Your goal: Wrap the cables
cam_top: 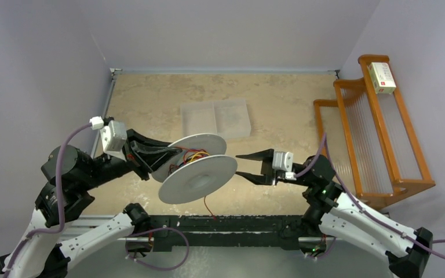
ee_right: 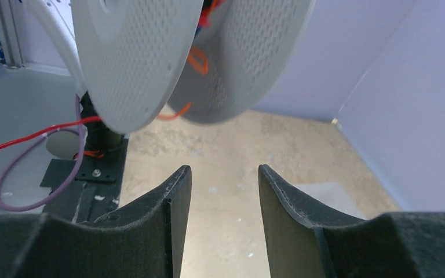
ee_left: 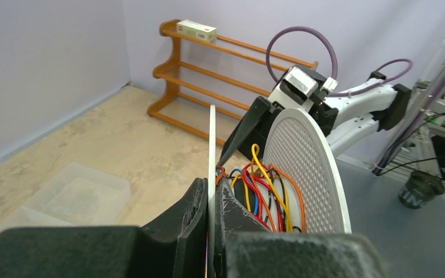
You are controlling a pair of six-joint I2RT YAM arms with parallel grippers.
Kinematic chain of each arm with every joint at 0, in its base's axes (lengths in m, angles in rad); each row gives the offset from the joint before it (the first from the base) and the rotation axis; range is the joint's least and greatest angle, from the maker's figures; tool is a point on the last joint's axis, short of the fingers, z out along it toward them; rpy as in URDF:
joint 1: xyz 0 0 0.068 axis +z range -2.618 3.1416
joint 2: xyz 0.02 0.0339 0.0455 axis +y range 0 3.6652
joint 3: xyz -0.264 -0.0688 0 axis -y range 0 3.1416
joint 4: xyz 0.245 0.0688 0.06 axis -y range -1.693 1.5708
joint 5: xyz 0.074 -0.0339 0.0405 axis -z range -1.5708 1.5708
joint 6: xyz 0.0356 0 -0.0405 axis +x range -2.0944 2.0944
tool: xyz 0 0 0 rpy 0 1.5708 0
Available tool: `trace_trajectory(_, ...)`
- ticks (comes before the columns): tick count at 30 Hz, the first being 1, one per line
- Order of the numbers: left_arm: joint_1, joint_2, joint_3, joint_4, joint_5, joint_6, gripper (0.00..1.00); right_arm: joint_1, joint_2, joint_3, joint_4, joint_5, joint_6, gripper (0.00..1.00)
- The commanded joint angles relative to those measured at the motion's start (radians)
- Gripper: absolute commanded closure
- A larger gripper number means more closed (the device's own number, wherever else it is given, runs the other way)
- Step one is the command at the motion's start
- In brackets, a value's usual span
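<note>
The left pincer (ee_left: 211, 194) is clamped tight on one disc of the grey spool (cam_top: 200, 174), holding it above the surface (cam_top: 150, 98). The cables (ee_left: 261, 191) lie coiled between the discs, just beyond its fingertips. The right pincer (ee_right: 223, 171) stands parted and empty, just short of the spool.

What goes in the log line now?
left claw: shut on grey double-disc spool | right claw: open, empty | thin red-orange cables: partly wound, one end dangling
</note>
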Motion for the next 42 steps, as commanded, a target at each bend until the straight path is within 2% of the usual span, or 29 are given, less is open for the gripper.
trace_trajectory(1, -0.004, -0.028, -0.033, 0.219, 0.088, -0.129, 1.00, 0.002, -0.030, 0.091, 0.008, -0.101, -0.131, 0.51)
trace_trajectory(7, -0.004, -0.024, -0.039, 0.335, 0.148, -0.236, 1.00, 0.002, -0.118, 0.070, 0.066, -0.128, -0.314, 0.49)
trace_trajectory(12, -0.004, -0.017, -0.044, 0.344, 0.136, -0.271, 1.00, 0.002, -0.143, 0.093, 0.070, -0.155, -0.398, 0.48)
trace_trajectory(21, -0.004, 0.005, -0.087, 0.418, 0.093, -0.320, 1.00, 0.003, -0.090, 0.144, 0.114, -0.248, -0.458, 0.47)
trace_trajectory(31, -0.004, 0.006, -0.092, 0.389, 0.050, -0.300, 1.00, 0.002, -0.148, 0.181, 0.048, -0.229, -0.516, 0.46)
trace_trajectory(42, -0.004, 0.030, -0.135, 0.530, 0.105, -0.382, 1.00, 0.003, -0.072, 0.188, 0.130, -0.303, -0.523, 0.46)
